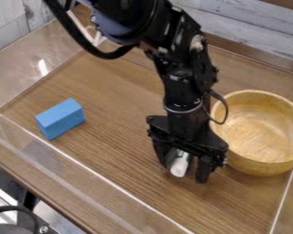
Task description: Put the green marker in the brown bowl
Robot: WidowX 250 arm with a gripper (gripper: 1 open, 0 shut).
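Brown bowl [262, 132] holds nothing — green marker [181, 165] lies outside, between the released pincer [187, 165] fingers.

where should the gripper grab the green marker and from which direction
Grip the green marker across its slim barrel, coming straight down from above. It lies flat on the table beside the brown bowl, and the open gripper already straddles it, fingers either side.

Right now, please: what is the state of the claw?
Claw: open, lowered around the green marker on the table, not yet closed on it.
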